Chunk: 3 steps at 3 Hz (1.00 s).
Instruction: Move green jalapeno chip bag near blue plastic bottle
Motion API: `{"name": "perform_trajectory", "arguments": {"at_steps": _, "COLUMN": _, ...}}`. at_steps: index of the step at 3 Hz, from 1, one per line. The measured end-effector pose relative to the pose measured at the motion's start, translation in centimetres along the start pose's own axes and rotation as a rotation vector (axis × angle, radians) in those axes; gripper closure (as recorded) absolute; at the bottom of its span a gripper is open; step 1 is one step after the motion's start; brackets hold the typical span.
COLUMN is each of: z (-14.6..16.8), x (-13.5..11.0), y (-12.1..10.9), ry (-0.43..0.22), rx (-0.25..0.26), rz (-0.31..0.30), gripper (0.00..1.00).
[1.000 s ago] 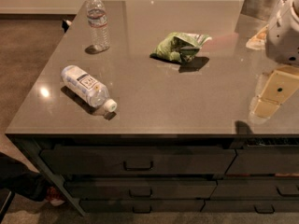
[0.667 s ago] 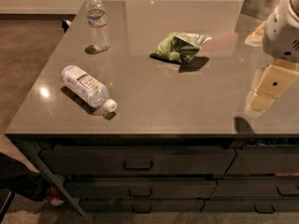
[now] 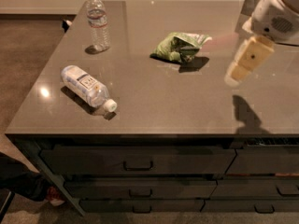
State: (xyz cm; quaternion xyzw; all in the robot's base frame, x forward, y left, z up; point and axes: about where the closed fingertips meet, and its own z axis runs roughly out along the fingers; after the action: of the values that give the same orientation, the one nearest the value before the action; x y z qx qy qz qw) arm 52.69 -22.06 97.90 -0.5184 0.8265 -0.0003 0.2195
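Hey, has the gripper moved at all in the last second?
Yes. The gripper, over the right side of the table, has shifted left and upward in the view, closer to the green jalapeno chip bag, which has not moved.

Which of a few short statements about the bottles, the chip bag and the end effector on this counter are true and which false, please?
1. The stout clear plastic bottle with the pale blue label lies on its side on the grey countertop. True.
2. The slim clear plastic bottle with the narrow label band lies on its side. False: it stands upright near the far left corner.
3. The crumpled light-green foil chip bag touches the stout bottle. False: they lie well apart.
4. The end effector is to the right of the bag, apart from it. True.
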Motion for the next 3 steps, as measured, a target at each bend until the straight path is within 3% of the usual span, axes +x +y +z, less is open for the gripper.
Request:
{"name": "perform_trajectory", "arguments": {"at_steps": 1, "z": 0.9, "x": -1.2, "y": -2.5, "ry": -0.052, "rx": 0.017, "rz": 0.087, "gripper": 0.0}}
{"name": "perform_trajectory", "arguments": {"at_steps": 3, "z": 6.3, "x": -3.7, "y": -9.8, "ry": -0.131, "rx": 0.121, "rz": 0.322, "gripper": 0.0}}
